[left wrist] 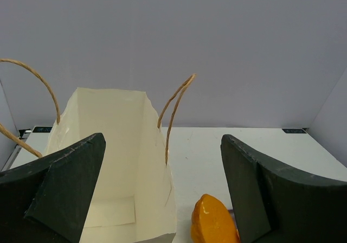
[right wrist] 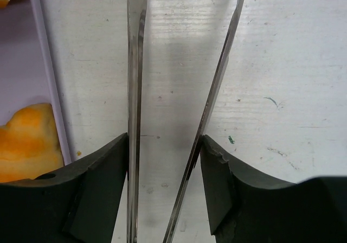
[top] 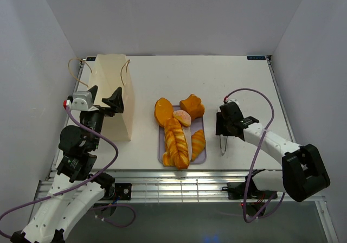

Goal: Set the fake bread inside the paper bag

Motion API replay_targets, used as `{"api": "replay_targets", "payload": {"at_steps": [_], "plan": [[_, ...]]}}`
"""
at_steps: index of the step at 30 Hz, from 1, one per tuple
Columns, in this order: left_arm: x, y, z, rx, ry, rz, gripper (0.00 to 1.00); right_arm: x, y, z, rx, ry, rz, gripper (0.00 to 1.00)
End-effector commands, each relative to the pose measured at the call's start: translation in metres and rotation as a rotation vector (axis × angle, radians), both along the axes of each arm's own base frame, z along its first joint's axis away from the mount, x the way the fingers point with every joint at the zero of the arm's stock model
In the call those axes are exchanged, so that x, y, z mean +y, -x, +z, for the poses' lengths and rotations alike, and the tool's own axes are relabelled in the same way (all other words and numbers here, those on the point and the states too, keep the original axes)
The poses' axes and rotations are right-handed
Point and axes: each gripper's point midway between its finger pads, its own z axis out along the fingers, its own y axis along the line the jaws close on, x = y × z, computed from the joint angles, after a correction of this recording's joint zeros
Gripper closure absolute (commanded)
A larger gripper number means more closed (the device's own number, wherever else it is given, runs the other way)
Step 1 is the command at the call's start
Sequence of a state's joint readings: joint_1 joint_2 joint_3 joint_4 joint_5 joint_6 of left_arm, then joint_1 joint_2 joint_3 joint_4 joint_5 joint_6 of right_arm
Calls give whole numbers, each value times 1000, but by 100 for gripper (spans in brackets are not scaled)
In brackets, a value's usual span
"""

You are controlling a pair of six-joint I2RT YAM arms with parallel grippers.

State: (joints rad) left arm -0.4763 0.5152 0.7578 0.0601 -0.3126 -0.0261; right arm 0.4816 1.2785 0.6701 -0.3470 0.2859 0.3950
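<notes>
The fake bread lies on a lilac tray at mid-table: an oval loaf, a chunky bun, a small pale bun, braided loaves and a croissant. The cream paper bag stands open at the left, its inside showing in the left wrist view. My left gripper is open and empty, above the bag's right wall. One orange pastry shows to the right of the bag. My right gripper is part open around the metal tongs, low at the table right of the tray.
The tongs point toward the far edge. The tray edge and a piece of bread lie just left of the right gripper. Grey walls close in on three sides. The bag's cord handles stand up.
</notes>
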Motion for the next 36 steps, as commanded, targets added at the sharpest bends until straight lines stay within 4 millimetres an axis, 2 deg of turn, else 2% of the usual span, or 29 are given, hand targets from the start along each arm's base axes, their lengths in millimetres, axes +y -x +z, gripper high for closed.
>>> {"api": "replay_targets", "payload": {"at_steps": [1,6,12,21,26,31,36], "plan": [[-4,0,-3,-2,-10,-16,2,-2,-13,27,-63,0,0,41],[-4,0,-3,-4,-9,-18,2,-6,-12,38,-71,7,10,41],[-4,0,-3,-3,-8,-16,2,-1,-10,57,-84,-22,56,41],[-4,0,-3,-2,-10,-18,2,-4,6,75,-72,-12,129,40],[-4,0,-3,-4,-9,-19,2,2,13,82,-71,-50,163,40],[-5,-1,-5,1,-16,-18,2,6,16,103,-108,-88,182,40],[-4,-1,-5,-1,-16,-11,2,8,15,136,-171,-119,193,41]]}}
